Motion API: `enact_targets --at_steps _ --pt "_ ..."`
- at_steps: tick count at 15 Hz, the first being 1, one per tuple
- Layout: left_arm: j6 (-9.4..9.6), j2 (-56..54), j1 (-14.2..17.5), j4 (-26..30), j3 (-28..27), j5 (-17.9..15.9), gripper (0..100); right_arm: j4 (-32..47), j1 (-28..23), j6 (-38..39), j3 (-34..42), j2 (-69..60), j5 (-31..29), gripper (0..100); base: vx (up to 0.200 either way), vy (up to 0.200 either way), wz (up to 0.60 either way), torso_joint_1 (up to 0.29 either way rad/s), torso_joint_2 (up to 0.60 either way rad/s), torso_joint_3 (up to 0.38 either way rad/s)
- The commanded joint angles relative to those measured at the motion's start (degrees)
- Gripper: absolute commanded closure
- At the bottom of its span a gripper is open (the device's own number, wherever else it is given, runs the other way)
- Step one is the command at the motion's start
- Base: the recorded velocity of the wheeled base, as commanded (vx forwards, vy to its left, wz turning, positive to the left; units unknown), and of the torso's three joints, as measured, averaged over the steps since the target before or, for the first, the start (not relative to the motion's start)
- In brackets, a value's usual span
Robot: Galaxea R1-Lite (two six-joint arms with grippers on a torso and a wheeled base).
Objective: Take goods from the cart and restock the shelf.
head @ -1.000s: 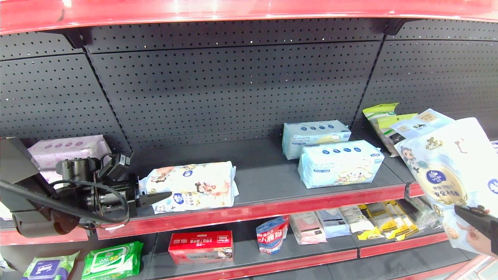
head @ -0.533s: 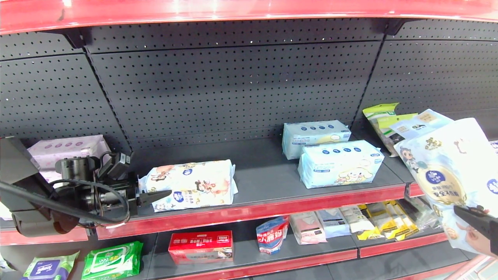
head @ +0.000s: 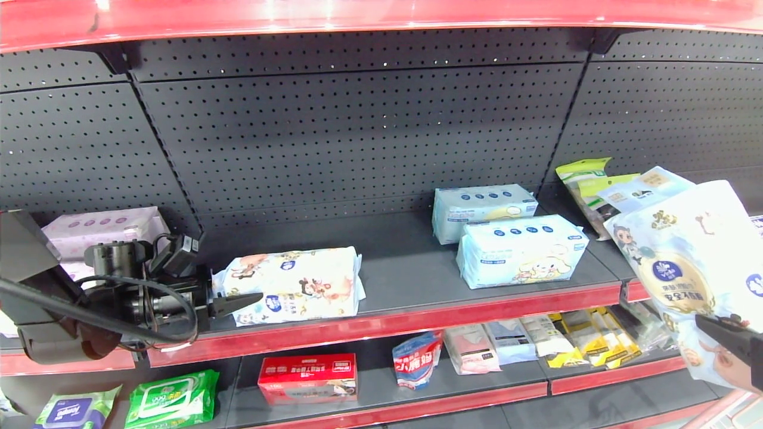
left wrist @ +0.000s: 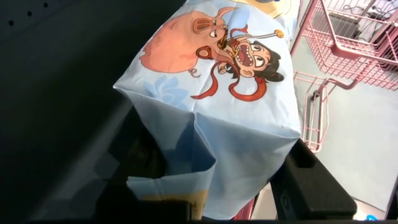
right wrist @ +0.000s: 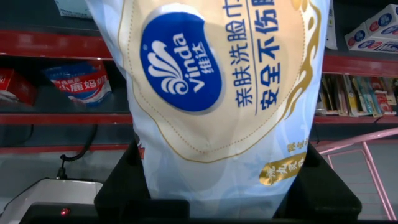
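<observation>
Between the left gripper's fingers sits one end of the cartoon pack, clamped. The pack runs away from the fingertips flat on the shelf, probably so it can be slid into line. The right gripper pinches the white bag by its lower edge, and the bag rises above it, ready for placing. The left wrist view adds the pack's creased end and the pink cart beyond it, while the head view gives the bare shelf past the pack.

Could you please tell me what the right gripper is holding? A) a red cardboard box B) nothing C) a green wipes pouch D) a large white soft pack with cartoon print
D: the right gripper clamps the end of the large white cartoon-printed soft pack between its fingers.
</observation>
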Motion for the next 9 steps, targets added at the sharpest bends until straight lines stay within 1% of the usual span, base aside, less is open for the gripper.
enact_targets --at_steps 1,5,9 --pt "-0.01 0.1 0.0 0.0 0.0 -0.8 100 0.0 -0.1 0.0 0.1 0.1 0.0 100 0.0 0.0 0.0 0.0 0.0 0.0" --pt "-0.01 0.1 0.0 0.0 0.0 -1.0 100 0.0 -0.1 0.0 -0.2 0.1 0.0 100 0.0 0.0 0.0 0.0 0.0 0.0" --pt "0.43 0.2 0.2 0.0 0.0 -0.7 100 0.0 -0.1 0.0 0.0 0.1 0.0 100 0.0 0.0 0.0 0.0 0.0 0.0"
